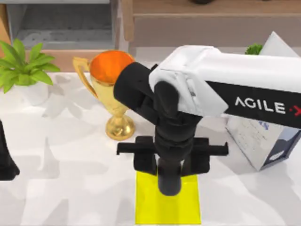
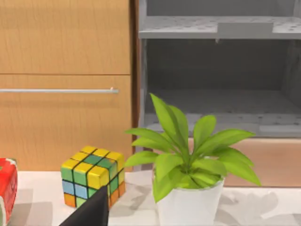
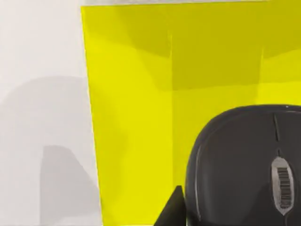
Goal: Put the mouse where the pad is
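The pad [image 1: 188,207] is a flat yellow square at the table's front centre. My right gripper [image 1: 169,165] reaches down from the right, directly over the pad's far edge. It is shut on the black mouse [image 1: 169,181], which sits between its fingers above the pad. In the right wrist view the mouse [image 3: 244,169] with its scroll wheel lies against the yellow pad [image 3: 136,94], and one dark fingertip [image 3: 174,209] presses on its side. My left gripper [image 1: 4,155] is parked at the table's left edge.
A gold trophy [image 1: 110,89] stands just behind and left of the pad. A potted plant [image 1: 23,66] is at the back left, with a colour cube [image 2: 93,175] beside it. A white carton [image 1: 268,136] stands at the right. Wooden cabinets and a grey shelf line the back.
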Tool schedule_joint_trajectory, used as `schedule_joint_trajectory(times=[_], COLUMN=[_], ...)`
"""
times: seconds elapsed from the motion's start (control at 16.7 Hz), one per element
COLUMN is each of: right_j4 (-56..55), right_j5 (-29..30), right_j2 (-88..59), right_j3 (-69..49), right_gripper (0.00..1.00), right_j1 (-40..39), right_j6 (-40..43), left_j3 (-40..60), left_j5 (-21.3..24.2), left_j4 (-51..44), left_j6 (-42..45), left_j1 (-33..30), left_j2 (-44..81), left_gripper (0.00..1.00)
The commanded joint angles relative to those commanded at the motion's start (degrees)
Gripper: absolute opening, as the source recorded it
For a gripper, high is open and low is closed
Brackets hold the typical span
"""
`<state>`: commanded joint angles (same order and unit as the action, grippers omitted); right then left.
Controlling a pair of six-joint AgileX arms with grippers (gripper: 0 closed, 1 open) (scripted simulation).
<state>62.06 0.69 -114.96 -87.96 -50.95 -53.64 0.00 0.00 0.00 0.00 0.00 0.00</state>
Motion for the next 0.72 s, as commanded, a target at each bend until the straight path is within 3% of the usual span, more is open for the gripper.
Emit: schedule_joint_trajectory(times=[0.72], right_j4=[-6.14], right_j5=[0.15], right_j2=[-1.98], right_j3=[4.1], right_gripper=[0.0], right_j1=[-0.25], right_j6=[-0.12], left_j3=[0.0], left_j5=[0.0], left_j4=[0.0], left_j6=[0.0], left_j1=[0.0], left_j2=[0.0], left_gripper=[1.0])
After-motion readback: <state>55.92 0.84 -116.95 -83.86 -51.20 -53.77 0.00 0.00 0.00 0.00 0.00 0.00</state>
